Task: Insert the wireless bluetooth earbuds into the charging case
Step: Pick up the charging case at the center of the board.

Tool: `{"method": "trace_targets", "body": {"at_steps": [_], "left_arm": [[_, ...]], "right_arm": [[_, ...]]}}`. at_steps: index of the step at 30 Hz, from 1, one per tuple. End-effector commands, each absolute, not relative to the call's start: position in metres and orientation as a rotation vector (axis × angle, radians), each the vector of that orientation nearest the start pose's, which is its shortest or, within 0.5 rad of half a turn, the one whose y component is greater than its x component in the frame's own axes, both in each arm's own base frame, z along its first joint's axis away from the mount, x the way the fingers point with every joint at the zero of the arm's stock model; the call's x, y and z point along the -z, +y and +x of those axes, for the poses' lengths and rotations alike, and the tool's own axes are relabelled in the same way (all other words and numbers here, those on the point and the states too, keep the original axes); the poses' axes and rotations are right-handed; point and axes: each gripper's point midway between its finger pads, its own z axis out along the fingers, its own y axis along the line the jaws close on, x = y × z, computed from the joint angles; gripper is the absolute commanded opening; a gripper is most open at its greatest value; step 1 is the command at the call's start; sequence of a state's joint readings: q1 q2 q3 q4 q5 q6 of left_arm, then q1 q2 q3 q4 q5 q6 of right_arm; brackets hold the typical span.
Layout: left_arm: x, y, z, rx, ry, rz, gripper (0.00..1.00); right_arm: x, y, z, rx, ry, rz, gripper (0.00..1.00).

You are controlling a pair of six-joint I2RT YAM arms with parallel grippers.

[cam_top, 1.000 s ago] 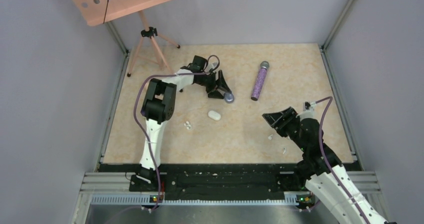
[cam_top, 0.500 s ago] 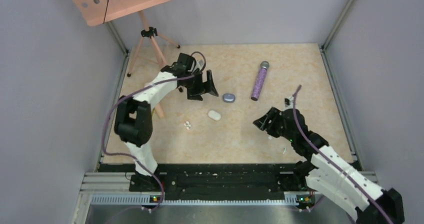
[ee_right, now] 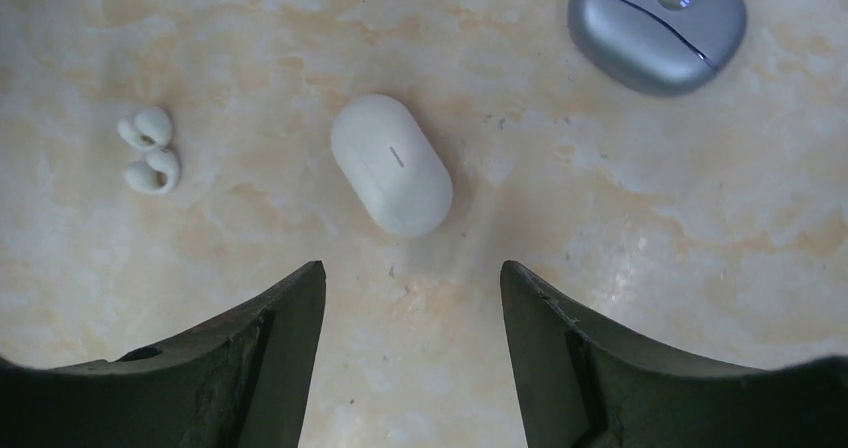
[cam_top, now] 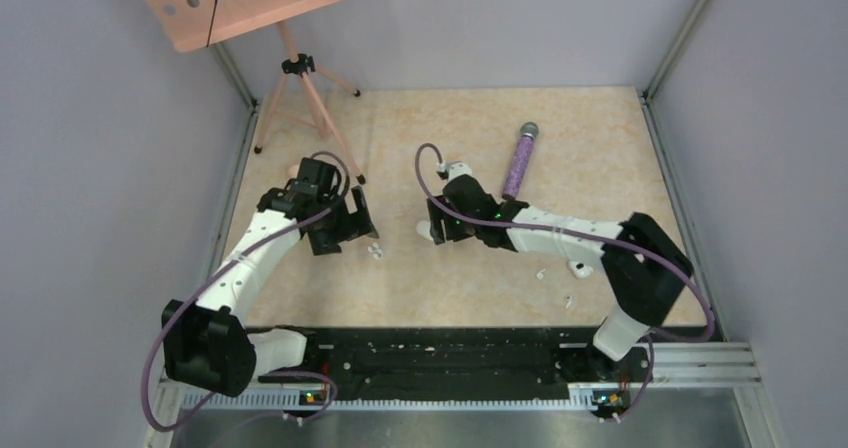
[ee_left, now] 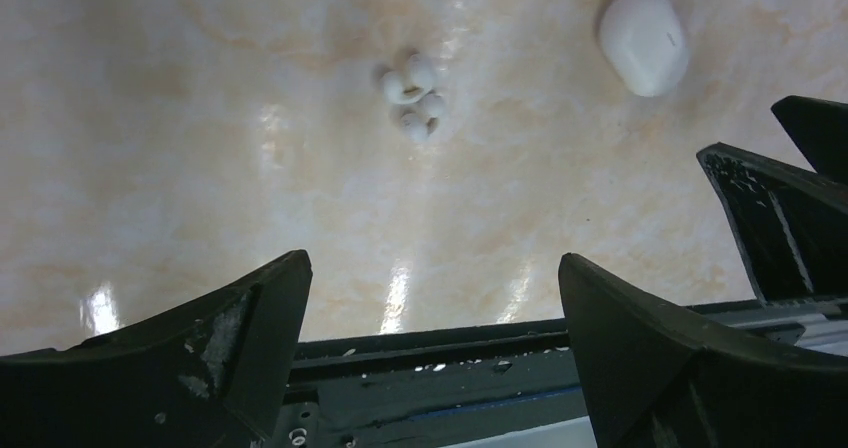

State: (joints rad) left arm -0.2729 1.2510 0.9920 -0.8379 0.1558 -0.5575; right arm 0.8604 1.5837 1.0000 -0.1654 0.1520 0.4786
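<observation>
1. Nearest the bottom edge of the top view, right of centre, we see two loose white buds (cam_top: 541,274). They lie apart from both arms and are too small to describe further.
2. Left of centre, the left claw (cam_top: 362,224) hangs with its fingers spread wide and nothing between them. The pair of white earbuds (cam_top: 376,252) lies just to its lower right, the two buds touching. In the left wrist view the pair sits at upper centre, straight ahead of the finger gap. We judge this arm the nearer one for picking them.
3. At the centre, the right claw (ee_right: 412,348) hovers open and empty over the white charging case (ee_right: 391,163), which looks closed. In the right wrist view the case's long axis runs from upper left to lower right, slanted to the finger gap.
4. Farther up, the grey-blue case (ee_right: 657,26) sits in the upper right of that view. The right wrist hides it from above.
5. Beyond it lies the purple microphone (cam_top: 519,161).
6. Half a second ago the left claw stood farther back, beside the grey-blue case. The right arm was folded at lower right, and it now reaches across to the centre.
</observation>
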Motion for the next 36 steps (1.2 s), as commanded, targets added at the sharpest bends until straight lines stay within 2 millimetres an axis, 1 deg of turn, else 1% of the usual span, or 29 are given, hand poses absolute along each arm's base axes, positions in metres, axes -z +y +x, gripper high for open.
{"method": "trace_targets", "body": {"at_steps": [1, 3, 6, 10, 12, 15, 18, 20, 22, 25, 27, 29, 31, 33, 36], "left_arm": [[-0.133, -0.09, 0.234, 0.403, 2.661, -0.553, 0.99], [-0.137, -0.083, 0.233, 0.407, 2.638, -0.596, 0.99], [-0.141, -0.079, 0.231, 0.425, 2.614, -0.616, 0.99], [-0.139, -0.079, 0.23, 0.445, 2.617, -0.625, 0.99], [-0.138, -0.08, 0.231, 0.466, 2.616, -0.637, 0.98], [-0.136, -0.085, 0.231, 0.505, 2.61, -0.663, 0.96], [-0.135, -0.091, 0.233, 0.555, 2.6, -0.665, 0.92], [-0.137, -0.096, 0.235, 0.6, 2.595, -0.656, 0.9], [-0.141, -0.107, 0.237, 0.691, 2.582, -0.633, 0.89], [-0.148, -0.129, 0.242, 0.892, 2.537, -0.605, 0.87], [-0.15, -0.142, 0.246, 1.014, 2.501, -0.61, 0.87], [-0.152, -0.154, 0.25, 1.111, 2.466, -0.597, 0.88], [-0.155, -0.166, 0.253, 1.177, 2.441, -0.555, 0.91], [-0.158, -0.18, 0.254, 1.23, 2.426, -0.491, 0.95], [-0.159, -0.201, 0.254, 1.299, 2.414, -0.421, 0.97]], "right_arm": [[-0.086, 0.344, 0.302, -0.425, 2.261, -0.599, 0.66], [-0.071, 0.351, 0.309, -0.388, 2.274, -0.64, 0.66], [-0.052, 0.356, 0.316, -0.34, 2.285, -0.697, 0.66], [-0.035, 0.36, 0.32, -0.317, 2.3, -0.743, 0.65], [-0.029, 0.36, 0.321, -0.309, 2.308, -0.747, 0.62], [-0.027, 0.361, 0.32, -0.319, 2.307, -0.744, 0.52], [-0.034, 0.365, 0.318, -0.36, 2.295, -0.73, 0.4], [-0.042, 0.365, 0.315, -0.389, 2.287, -0.715, 0.35], [-0.055, 0.365, 0.309, -0.445, 2.266, -0.694, 0.31], [-0.08, 0.361, 0.297, -0.535, 2.22, -0.649, 0.31], [-0.089, 0.355, 0.285, -0.587, 2.213, -0.625, 0.31], [-0.106, 0.352, 0.276, -0.66, 2.179, -0.582, 0.31], [-0.109, 0.344, 0.263, -0.712, 2.181, -0.545, 0.31], [-0.117, 0.341, 0.25, -0.79, 2.173, -0.51, 0.31], [-0.129, 0.337, 0.238, -0.868, 2.15, -0.459, 0.31]]}}
